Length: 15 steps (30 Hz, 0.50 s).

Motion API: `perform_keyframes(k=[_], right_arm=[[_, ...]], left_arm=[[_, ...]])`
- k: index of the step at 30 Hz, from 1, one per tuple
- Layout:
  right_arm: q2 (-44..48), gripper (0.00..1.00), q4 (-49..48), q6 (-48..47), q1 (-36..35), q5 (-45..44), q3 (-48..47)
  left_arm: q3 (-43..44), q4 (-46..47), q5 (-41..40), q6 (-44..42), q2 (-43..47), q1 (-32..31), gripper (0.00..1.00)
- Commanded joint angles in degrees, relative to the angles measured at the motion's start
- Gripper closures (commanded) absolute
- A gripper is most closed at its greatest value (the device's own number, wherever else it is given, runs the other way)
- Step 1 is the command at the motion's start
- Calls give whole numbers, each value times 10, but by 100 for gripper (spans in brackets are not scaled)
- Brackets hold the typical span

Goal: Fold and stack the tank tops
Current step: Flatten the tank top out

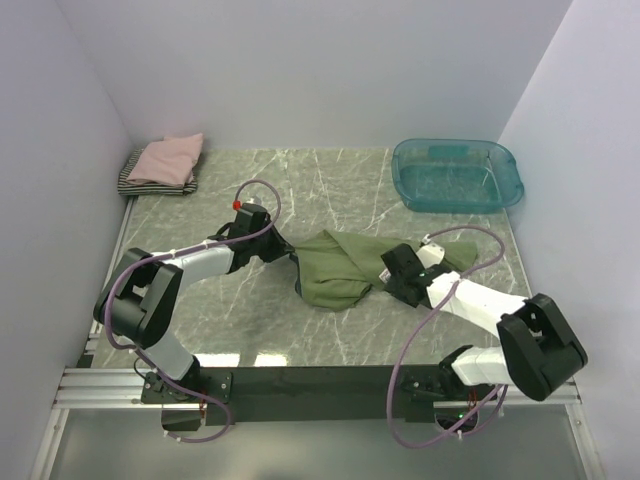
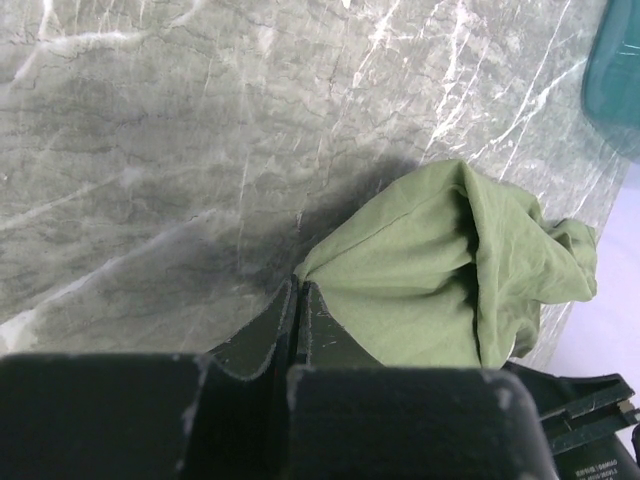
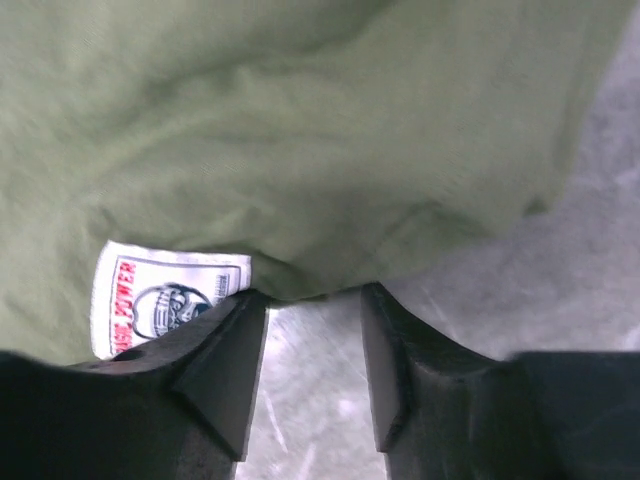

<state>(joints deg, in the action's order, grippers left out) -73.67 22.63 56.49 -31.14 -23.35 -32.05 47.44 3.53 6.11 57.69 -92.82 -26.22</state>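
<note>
On table [image 1: 250, 320], centre: crumpled tank top [image 1: 345, 268]. From it, folded tank tops [image 1: 165, 165] stacked at 10 o'clock, far corner, well apart. tub [image 1: 457, 173] at 2 o'clock, apart. left gripper [image 1: 288, 253] at its 9 o'clock edge; right gripper [image 1: 390, 273] at its 5 o'clock edge.

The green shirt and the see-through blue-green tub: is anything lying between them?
Nothing. In the top view only a bare stretch of the marble table separates the olive-green tank top from the teal tub.
</note>
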Motion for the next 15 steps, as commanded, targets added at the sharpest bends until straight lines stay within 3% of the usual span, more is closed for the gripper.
perform_keyframes(k=[1,3,6,10,15], right_arm=[[-24,52,-22,-6,3,-27,-25],[-32,55,-26,-9,3,-28,-27],[-45,67,-27,-12,3,-32,-35],[-35,100,19,-21,1,-36,-61],[69,100,106,-73,7,-35,-176]], left_arm=[[-1,-1,-13,-14,21,3,99],[-2,-3,-13,-14,24,3,99],[-2,-6,-13,-17,29,4,99],[4,-17,-17,-19,40,4,99],[48,-64,-28,-23,63,34,99]])
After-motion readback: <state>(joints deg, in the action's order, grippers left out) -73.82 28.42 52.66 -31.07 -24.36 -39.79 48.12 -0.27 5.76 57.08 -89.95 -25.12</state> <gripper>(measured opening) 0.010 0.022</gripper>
